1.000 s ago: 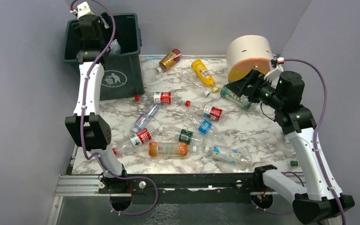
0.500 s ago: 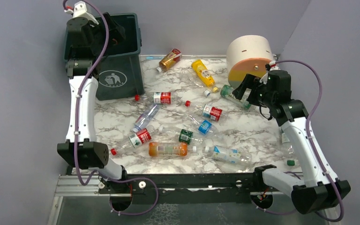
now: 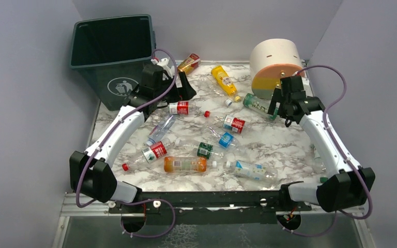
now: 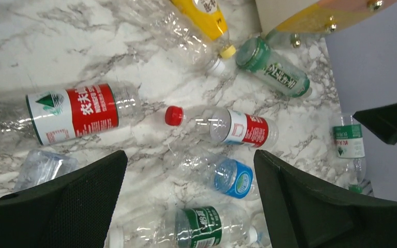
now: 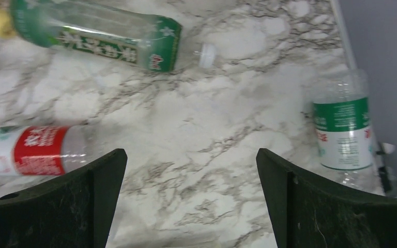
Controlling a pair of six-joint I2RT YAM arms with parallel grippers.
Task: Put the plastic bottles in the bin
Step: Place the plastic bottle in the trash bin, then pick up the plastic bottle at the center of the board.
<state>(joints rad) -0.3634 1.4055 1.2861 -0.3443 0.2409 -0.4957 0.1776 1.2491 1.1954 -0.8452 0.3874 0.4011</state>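
Observation:
The dark green bin (image 3: pixel 111 57) stands at the back left. Several plastic bottles lie on the marble table (image 3: pixel 284 150), among them a red-label one (image 3: pixel 178 107), an orange one (image 3: pixel 185 164), a yellow one (image 3: pixel 224 79) and a green one (image 3: pixel 258 106). My left gripper (image 3: pixel 183 92) hangs open just right of the bin. In its wrist view the left gripper (image 4: pixel 191 170) is empty above a blue-label bottle (image 4: pixel 232 178) and a green-label bottle (image 4: pixel 201 227). My right gripper (image 3: pixel 279 106) is open beside the green bottle. In its wrist view the right gripper (image 5: pixel 191 175) holds nothing over bare marble, with the green bottle (image 5: pixel 103 39) beyond it.
A big cream cylinder (image 3: pixel 275 64) with a yellow and pink face stands at the back right, just behind the right gripper. Grey walls close in the table on three sides. A green-label bottle (image 5: pixel 344 132) lies against the right wall.
The left arm has swung from above the bin down to the table beside it, with its jaws opened wide and empty. The right gripper has dropped lower towards the table.

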